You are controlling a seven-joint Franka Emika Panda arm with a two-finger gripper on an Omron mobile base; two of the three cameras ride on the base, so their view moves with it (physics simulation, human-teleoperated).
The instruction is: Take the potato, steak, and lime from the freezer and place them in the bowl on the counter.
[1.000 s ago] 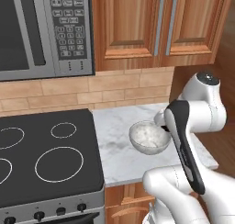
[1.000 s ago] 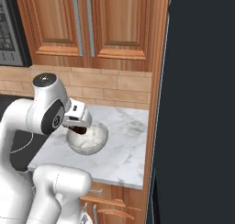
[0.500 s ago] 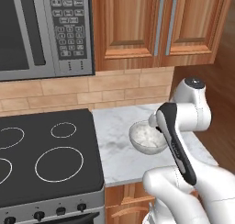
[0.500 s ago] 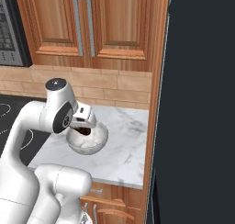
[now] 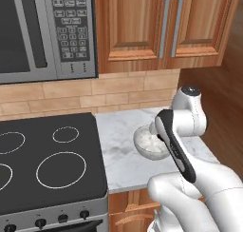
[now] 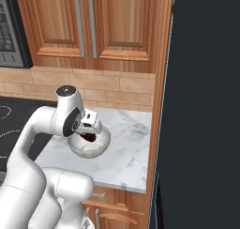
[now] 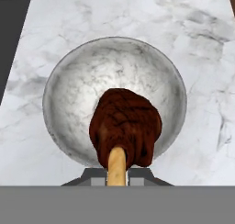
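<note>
Above the bowl [image 7: 114, 101] on the counter [image 7: 197, 58], gripper [image 7: 117, 172] jaws pinch the steak [image 7: 125, 126], centred for release into it

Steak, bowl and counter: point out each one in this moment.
steak [image 7: 125, 122], hand view, middle of its dark brown surface.
bowl [image 7: 73, 103], hand view, bare speckled inner wall left of the meat.
counter [image 6: 133, 150], right base view, bare marble right of the dish.
</note>
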